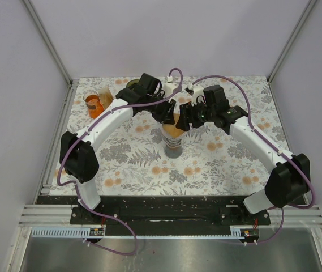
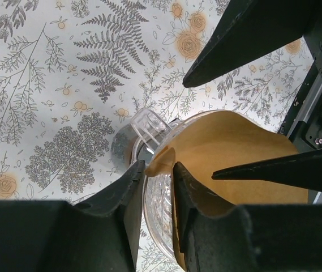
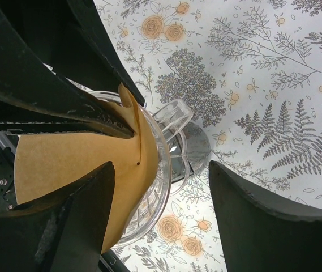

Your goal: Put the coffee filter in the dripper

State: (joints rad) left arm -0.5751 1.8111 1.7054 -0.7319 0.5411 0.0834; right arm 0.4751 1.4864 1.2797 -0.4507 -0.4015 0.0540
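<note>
The left hand (image 2: 158,168) is narrowed to a slit and pinches the raised edge of the coffee filter (image 2: 234,147), a brown paper cone, where a small flap stands up beside the rim. The right hand (image 3: 162,170) is spread wide and holds nothing. One of its fingers reaches over the paper's open mouth and the other hangs outside the cone, past the handle. In the left wrist view, that inner finger lies as a thin dark wedge across the paper; whether it touches the paper cannot be told.

The paper sits inside the dripper (image 3: 149,190), which looks clear and ribbed in both wrist views, with a clear loop handle on its side. The filter's upper edge rises above the rim on the side the left hand holds. The dripper stands on a dark round base (image 3: 197,148) in the middle of the flowered tabletop (image 1: 234,164), right beneath the two hands. An orange glass (image 1: 94,105) stands well apart at the far left.

The task looks nearly done: the filter is in the cone and open. What seems left is to press it down so that it lies against the ribbed wall, let go of the pinched edge, and lift both hands clear without dragging the paper out or tipping the dripper off its base.
</note>
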